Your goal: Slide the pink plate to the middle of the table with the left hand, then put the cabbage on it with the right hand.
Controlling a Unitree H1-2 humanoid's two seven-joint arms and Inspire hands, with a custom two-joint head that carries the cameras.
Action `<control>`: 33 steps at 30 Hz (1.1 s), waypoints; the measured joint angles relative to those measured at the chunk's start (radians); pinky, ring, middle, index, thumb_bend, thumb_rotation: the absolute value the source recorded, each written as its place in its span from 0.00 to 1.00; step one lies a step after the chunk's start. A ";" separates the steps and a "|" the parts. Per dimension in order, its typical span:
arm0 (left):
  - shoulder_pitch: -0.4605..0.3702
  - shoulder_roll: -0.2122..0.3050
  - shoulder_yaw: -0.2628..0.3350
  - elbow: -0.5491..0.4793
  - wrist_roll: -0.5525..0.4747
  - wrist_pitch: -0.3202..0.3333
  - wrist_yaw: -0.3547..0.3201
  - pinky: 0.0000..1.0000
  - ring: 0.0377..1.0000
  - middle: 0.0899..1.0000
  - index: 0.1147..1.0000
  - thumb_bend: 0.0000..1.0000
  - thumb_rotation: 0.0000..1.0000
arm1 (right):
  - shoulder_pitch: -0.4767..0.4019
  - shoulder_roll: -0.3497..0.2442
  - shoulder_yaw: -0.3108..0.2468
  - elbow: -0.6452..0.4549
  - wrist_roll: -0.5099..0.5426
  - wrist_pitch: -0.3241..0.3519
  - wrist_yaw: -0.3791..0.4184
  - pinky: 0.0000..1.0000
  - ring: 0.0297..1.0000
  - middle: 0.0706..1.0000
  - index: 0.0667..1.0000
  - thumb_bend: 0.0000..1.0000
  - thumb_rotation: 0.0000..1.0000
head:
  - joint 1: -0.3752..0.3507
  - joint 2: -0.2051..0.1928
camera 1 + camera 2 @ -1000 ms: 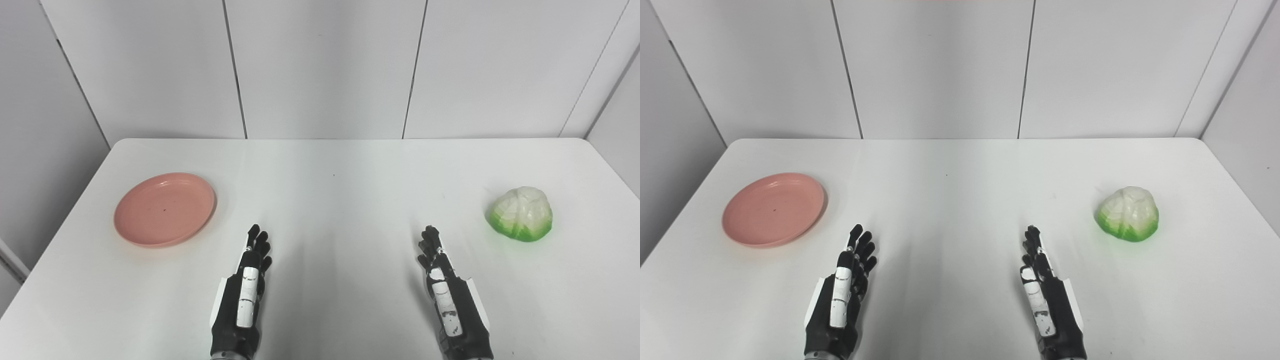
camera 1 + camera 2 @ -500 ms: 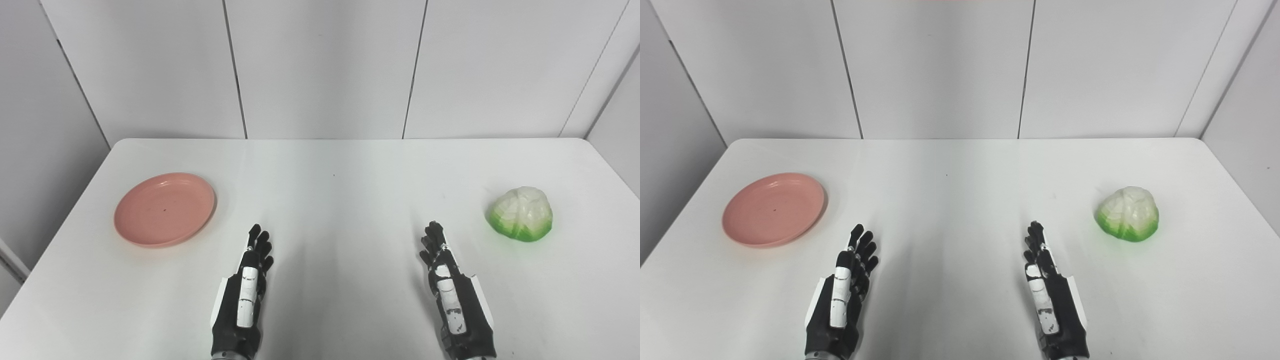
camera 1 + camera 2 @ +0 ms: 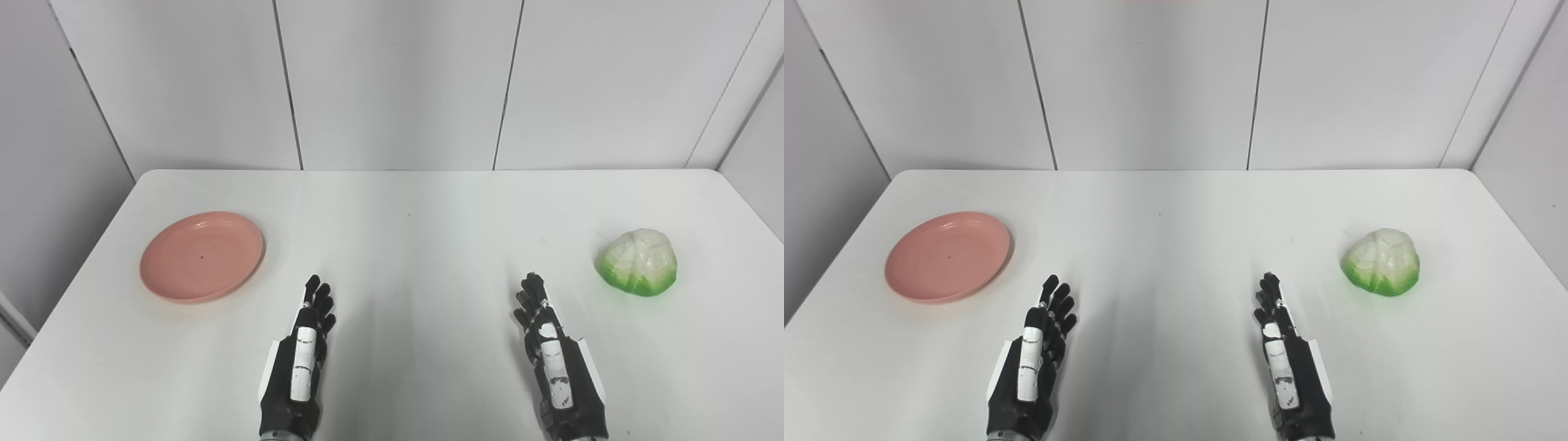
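Note:
A pink plate [image 3: 202, 256] lies empty on the left side of the white table [image 3: 404, 245]. A white and green cabbage [image 3: 638, 262] sits on the table's right side. My left hand [image 3: 300, 361] is open and empty at the near edge, to the right of and nearer than the plate. My right hand [image 3: 554, 361] is open and empty at the near edge, to the left of and nearer than the cabbage. Both hands stand edge-on with fingers pointing away from me.
White wall panels [image 3: 392, 79] stand behind the table's far edge. The table's left and right edges fall away beside the plate and the cabbage.
My right hand has shifted slightly to the right and away from me. The left hand, the plate and the cabbage have not moved.

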 measured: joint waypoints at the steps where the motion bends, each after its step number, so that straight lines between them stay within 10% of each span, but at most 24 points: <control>1: 0.000 0.000 0.000 0.003 0.000 -0.001 0.000 1.00 1.00 1.00 1.00 0.82 1.00 | 0.000 0.000 0.000 0.000 0.000 0.000 0.000 1.00 1.00 1.00 0.97 0.82 0.98 | 0.000 0.000; 33: 0.000 -0.001 -0.009 0.029 0.016 -0.013 0.001 1.00 1.00 1.00 1.00 0.83 1.00 | 0.001 0.000 0.000 -0.007 0.039 0.028 0.001 1.00 1.00 1.00 0.96 0.80 0.99 | 0.011 0.008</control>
